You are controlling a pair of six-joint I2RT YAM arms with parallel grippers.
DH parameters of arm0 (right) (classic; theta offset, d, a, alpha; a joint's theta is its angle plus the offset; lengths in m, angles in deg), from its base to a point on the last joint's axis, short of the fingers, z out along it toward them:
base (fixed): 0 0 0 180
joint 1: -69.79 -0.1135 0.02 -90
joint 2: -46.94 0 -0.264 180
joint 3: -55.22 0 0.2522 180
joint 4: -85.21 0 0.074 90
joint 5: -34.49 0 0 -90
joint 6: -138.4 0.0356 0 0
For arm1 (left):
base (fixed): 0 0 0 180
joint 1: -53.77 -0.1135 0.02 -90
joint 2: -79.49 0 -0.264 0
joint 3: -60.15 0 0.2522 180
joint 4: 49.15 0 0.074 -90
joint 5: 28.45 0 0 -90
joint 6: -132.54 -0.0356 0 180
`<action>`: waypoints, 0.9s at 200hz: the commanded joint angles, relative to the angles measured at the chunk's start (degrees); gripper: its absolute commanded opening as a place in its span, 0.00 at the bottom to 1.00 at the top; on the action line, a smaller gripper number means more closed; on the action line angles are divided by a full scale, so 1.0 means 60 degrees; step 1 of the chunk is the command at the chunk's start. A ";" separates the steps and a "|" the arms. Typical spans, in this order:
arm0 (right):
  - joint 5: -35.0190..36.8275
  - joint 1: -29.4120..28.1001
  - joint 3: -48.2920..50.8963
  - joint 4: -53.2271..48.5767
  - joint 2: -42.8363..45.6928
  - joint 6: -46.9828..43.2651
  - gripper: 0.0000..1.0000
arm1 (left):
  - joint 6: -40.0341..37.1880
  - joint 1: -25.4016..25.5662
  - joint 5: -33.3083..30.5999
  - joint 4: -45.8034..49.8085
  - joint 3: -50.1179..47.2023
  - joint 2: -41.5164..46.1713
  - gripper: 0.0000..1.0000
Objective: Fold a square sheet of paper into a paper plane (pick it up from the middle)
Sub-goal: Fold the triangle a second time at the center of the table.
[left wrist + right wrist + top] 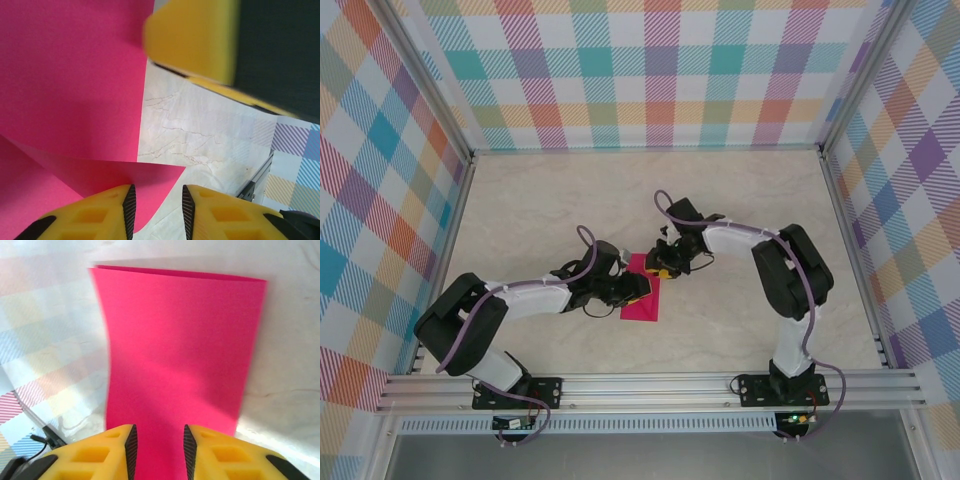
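- Left gripper (157,212): the jaws stand partly apart, with a clear gap between the yellow fingers. A pointed corner of the square sheet of paper (70,75) shows in that gap, unpinched.
- The sheet is folded to a rectangle on the table (540,200). It lies between both grippers.
- Right gripper (159,452): the jaws stand partly apart. Part of the sheet is under the gap and the rest stretches ahead.
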 commanded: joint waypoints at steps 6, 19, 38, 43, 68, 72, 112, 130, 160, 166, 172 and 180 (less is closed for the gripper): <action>-0.0056 -0.0020 0.0174 -0.0290 0.1158 -0.0306 0.42 | -0.0077 0.0122 -0.0350 0.0284 -0.0038 0.0085 0.30; -0.0084 -0.0020 0.0748 -0.0203 0.1674 -0.0286 0.46 | -0.0083 0.0122 -0.0461 0.0379 -0.0124 0.0152 0.28; -0.0430 -0.0021 0.1395 0.0020 0.2159 -0.0276 0.47 | -0.0070 0.0122 -0.0522 0.0329 -0.0264 0.0224 0.24; -0.0618 -0.0033 0.1572 0.0173 0.2239 -0.0276 0.47 | -0.0050 0.0122 -0.0533 0.0327 -0.0280 0.0222 0.23; -0.1190 -0.0230 0.1996 0.0593 0.2251 -0.0425 0.45 | -0.0033 0.0120 -0.0564 0.0290 -0.0346 0.0261 0.18; -0.1210 -0.0283 0.2012 0.0601 0.2213 -0.0474 0.44 | -0.0032 0.0118 -0.0553 0.0283 -0.0353 0.0254 0.17; -0.1274 -0.0591 0.2058 0.0925 0.1728 -0.0529 0.37 | -0.0018 0.0122 -0.0551 0.0268 -0.0365 0.0228 0.13; -0.1165 -0.0592 0.2016 0.0901 0.1553 -0.0556 0.36 | -0.0019 0.0114 -0.0540 0.0268 -0.0368 0.0246 0.12; -0.1156 -0.0606 0.2009 0.0914 0.1330 -0.0629 0.35 | -0.0019 0.0115 -0.0552 0.0277 -0.0357 0.0275 0.11; -0.1139 -0.0599 0.1992 0.0902 0.1298 -0.0640 0.35 | -0.0015 0.0122 -0.0551 0.0275 -0.0353 0.0282 0.11; -0.1138 -0.0608 0.2009 0.0915 0.1284 -0.0653 0.35 | -0.0006 0.0122 -0.0551 0.0286 -0.0353 0.0269 0.11; -0.1135 -0.0621 0.2000 0.0917 0.1257 -0.0681 0.35 | -0.0012 0.0122 -0.0551 0.0283 -0.0353 0.0274 0.10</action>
